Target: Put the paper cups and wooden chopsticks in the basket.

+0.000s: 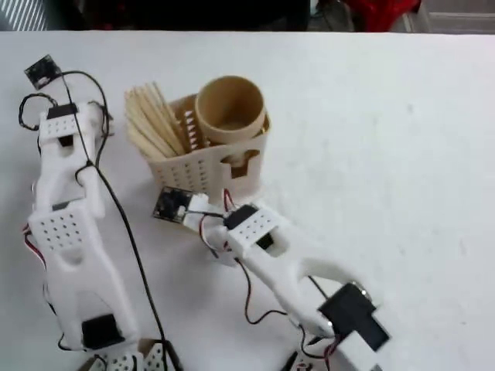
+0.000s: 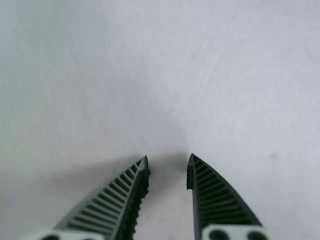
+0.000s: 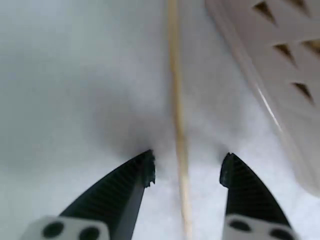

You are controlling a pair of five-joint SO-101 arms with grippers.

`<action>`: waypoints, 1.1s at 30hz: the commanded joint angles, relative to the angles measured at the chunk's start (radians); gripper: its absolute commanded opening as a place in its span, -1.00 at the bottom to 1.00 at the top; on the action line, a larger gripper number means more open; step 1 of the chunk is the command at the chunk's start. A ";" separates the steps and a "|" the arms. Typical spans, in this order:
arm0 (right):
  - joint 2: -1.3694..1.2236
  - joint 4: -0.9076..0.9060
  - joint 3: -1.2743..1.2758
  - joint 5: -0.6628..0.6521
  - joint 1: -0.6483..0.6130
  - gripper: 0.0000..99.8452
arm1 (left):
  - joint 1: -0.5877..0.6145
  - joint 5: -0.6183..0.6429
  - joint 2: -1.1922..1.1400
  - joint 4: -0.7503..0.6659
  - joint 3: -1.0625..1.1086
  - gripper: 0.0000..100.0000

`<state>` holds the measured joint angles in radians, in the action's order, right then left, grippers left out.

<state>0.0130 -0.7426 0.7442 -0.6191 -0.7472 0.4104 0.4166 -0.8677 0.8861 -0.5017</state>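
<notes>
Right wrist view is giving you the close detail: the right jaws are standing released, spread wide, and a lone chopstick is lying flat on the white worktop in the gap between them, touching neither tip. Its long axis is running straight out along the line of the jaws, from between the tips away into the distance. At its far end it is drawing nearer to the perforated wall of the basket, which is sitting just beside it.

Left wrist view is showing you the left jaws parted as well, gripping nothing, with bare worktop lying under and beyond them.

High view is giving you what the wrist cameras are missing, the wider layout. You are seeing the right arm leaning in at the near side of the basket, its wrist covering the spot where the lone chopstick is lying. The left arm is stretching along the worktop's left side, beside the basket but apart from it. Inside the basket a paper cup is standing upright, mouth up, and a bundle of chopsticks is leaning in the compartment next to it. Their long axes are tilting up and outward toward the left arm's side.
</notes>
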 commanded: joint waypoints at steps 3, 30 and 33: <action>-0.025 0.005 -0.034 -0.011 -0.005 -0.62 | 0.013 -0.012 0.005 -0.021 -0.044 -0.71; 0.699 -0.545 -0.002 -0.002 -0.013 -0.97 | 0.013 -0.012 0.005 -0.021 -0.044 -0.71; 0.857 -0.596 -0.061 0.000 -0.033 -0.97 | 0.013 -0.012 0.005 -0.023 -0.048 -0.71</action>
<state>0.7142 -1.2950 0.7518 -0.6191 -0.7580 0.4104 0.4166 -0.8677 0.8861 -0.5017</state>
